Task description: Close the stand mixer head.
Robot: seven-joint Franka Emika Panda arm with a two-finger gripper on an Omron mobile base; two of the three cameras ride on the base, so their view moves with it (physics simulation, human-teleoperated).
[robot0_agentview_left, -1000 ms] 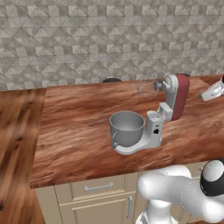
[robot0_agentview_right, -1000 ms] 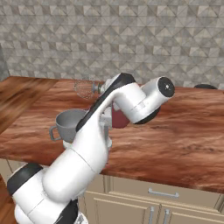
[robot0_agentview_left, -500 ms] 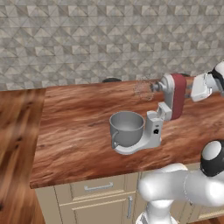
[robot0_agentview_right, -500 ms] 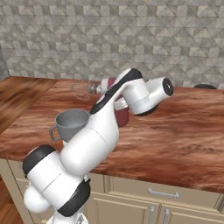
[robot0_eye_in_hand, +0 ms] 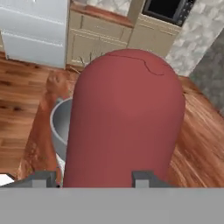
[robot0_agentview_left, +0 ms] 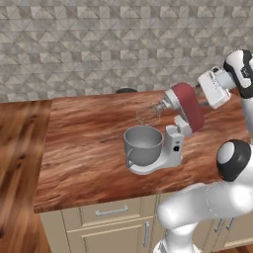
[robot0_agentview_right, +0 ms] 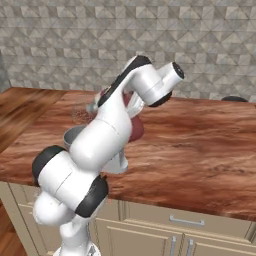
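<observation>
Now, left base view: the stand mixer head (robot0_agentview_left: 188, 105) is tilted noticeably further forward than half a second ago, when it stood nearly upright; its whisk (robot0_agentview_left: 149, 113) now hangs just above the steel bowl (robot0_agentview_left: 143, 145) instead of high behind it. The white hand with the gripper (robot0_agentview_left: 200, 97) sits against the head's rear top end, having come in from the right edge of the frame, so I read this as a push in progress. Head isn't down yet; whisk is clear of the bowl rim, so roughly halfway closed. Right base view: the arm (robot0_agentview_right: 120, 112) blocks most of the mixer; a slice of dark red head (robot0_agentview_right: 136, 126) shows behind the forearm, bowl rim (robot0_agentview_right: 74, 134) to its left on the counter (robot0_agentview_right: 200, 145). Elbow has swung up and over compared with before. Hand view: red head (robot0_eye_in_hand: 127, 118) runs straight away from the camera, fingertips (robot0_eye_in_hand: 142, 178) straddling its near end, bowl (robot0_eye_in_hand: 61, 127) beyond at left. Jaws stand wide, not clamping, just bracketing the head. Judgement: keep pressing forward and down until it seats.
</observation>
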